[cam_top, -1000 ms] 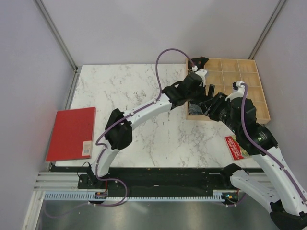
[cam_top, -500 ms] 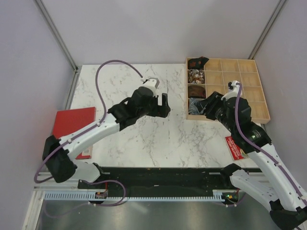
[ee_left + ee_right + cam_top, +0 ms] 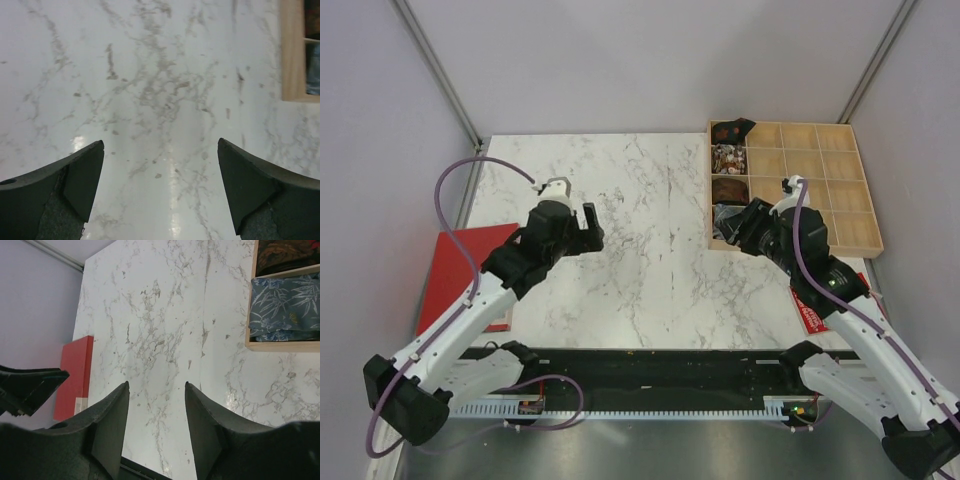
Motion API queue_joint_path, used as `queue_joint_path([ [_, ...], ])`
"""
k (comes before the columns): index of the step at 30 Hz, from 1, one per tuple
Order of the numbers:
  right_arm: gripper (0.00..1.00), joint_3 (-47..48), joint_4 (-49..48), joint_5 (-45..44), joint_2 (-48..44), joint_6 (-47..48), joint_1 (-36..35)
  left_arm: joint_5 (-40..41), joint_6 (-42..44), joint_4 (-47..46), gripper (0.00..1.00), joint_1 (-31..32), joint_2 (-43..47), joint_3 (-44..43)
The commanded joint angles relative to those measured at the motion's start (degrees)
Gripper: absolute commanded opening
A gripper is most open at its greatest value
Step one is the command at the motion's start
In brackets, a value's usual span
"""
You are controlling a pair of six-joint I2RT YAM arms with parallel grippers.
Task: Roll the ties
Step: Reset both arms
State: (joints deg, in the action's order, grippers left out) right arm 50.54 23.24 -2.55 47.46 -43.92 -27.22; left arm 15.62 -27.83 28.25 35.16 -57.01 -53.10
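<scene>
Several rolled ties sit in the left column of the wooden tray (image 3: 820, 190): a dark one (image 3: 730, 130) at the far end, a speckled one (image 3: 727, 157), a brown one (image 3: 728, 190) and a blue leaf-print one (image 3: 723, 214). The blue tie (image 3: 285, 310) and a dark patterned one (image 3: 285, 252) also show in the right wrist view. No unrolled tie lies in view. My left gripper (image 3: 588, 222) is open and empty over bare marble (image 3: 161, 145). My right gripper (image 3: 738, 232) is open and empty (image 3: 156, 384), just near of the tray's front left corner.
A flat red booklet (image 3: 470, 275) lies at the table's left edge and shows in the right wrist view (image 3: 75, 375). A small red printed packet (image 3: 810, 305) lies under my right arm. The tray's edge (image 3: 292, 50) shows at the right of the left wrist view.
My left arm has swung back from the tray, leftward across the table, to the left middle. My right gripper has lowered slightly toward the tray's front compartment.
</scene>
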Motion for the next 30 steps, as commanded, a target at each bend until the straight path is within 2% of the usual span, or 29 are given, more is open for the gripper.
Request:
queue_joint_path([
  [1, 0.57, -0.4, -2.1, 1.4, -2.2, -0.9, 0.0, 6.8, -2.2, 5.2, 1.0, -9.8, -1.3, 1.3],
  [3, 0.58, -0.1, -1.2, 1.7, -3.0, -0.5, 0.0, 5.7, -0.5, 4.2, 1.0, -15.8, -2.2, 2.1],
  [8, 0.63, 0.8, 1.9, 1.2, -3.6, 3.0, -0.1, -7.8, 7.3, -2.5, 1.0, -28.6, -6.9, 4.8],
  [9, 0.64, 0.7, 2.2, 1.5, -4.0, 3.3, 0.0, -8.3, 8.4, -3.1, 1.0, -31.8, -8.1, 4.8],
  [13, 0.67, -0.8, 1.6, 1.9, -4.8, 4.3, 0.0, -8.6, 7.7, -6.0, 1.0, -36.7, -14.9, 4.4],
  [16, 0.68, -2.1, 1.1, 2.5, -5.9, 4.6, -0.1, -5.7, 6.7, -11.1, 1.0, -37.5, -17.3, 6.7],
  [19, 0.69, -3.5, 0.5, 2.5, -7.6, 4.7, 0.0, -4.0, 9.2, -21.5, 1.0, -37.5, -16.9, 11.7],
  [22, 0.71, -5.9, -1.1, 2.5, -9.4, 4.5, -0.1, -7.7, 11.3, -37.5, 1.0, -37.4, -15.7, 18.3],
  [26, 0.72, -7.2, -1.8, 4.7, -9.2, 5.0, 0.0, -6.2, 15.6, -49.1, 0.98, -37.5, -19.4, 21.6],
  [30, 0.73, -7.5, -2.1, 5.9, -8.8, 5.3, 0.0, -13.4, 19.9, -65.5, 0.89, -37.5, -21.6, 27.1],
])
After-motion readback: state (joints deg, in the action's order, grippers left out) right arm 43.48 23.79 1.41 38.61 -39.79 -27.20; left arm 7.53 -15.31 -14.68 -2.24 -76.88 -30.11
